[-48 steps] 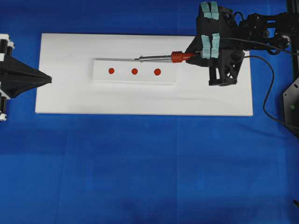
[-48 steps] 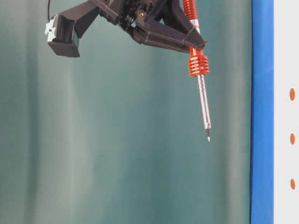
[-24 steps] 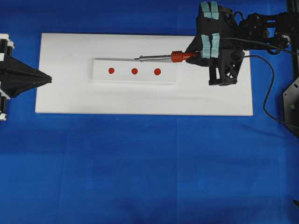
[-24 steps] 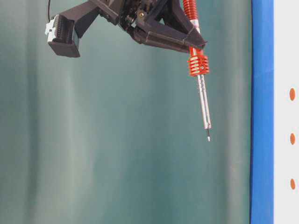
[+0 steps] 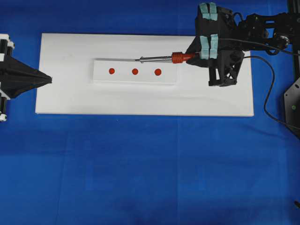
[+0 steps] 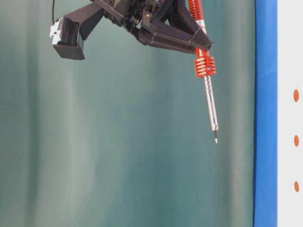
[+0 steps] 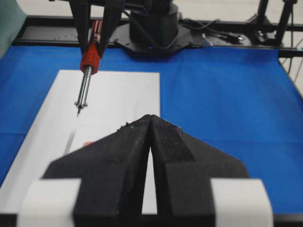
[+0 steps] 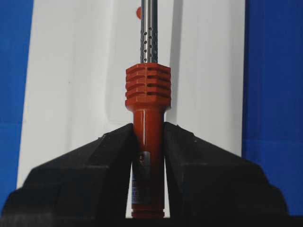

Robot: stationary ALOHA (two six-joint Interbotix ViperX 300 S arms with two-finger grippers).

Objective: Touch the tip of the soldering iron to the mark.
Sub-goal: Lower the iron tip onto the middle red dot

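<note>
Orange-red soldering iron [image 8: 147, 123] sits clamped in the right end effector [image 8: 148, 156].

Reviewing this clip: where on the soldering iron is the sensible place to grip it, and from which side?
Grip the soldering iron on its smooth orange-red handle just behind the ribbed collar, coming from the cord end, as the right gripper does here. That straight round section fits between the pads, the wider collar probably helps stop slipping forward, and the thin metal shaft and tip stay free to reach the marks.
</note>
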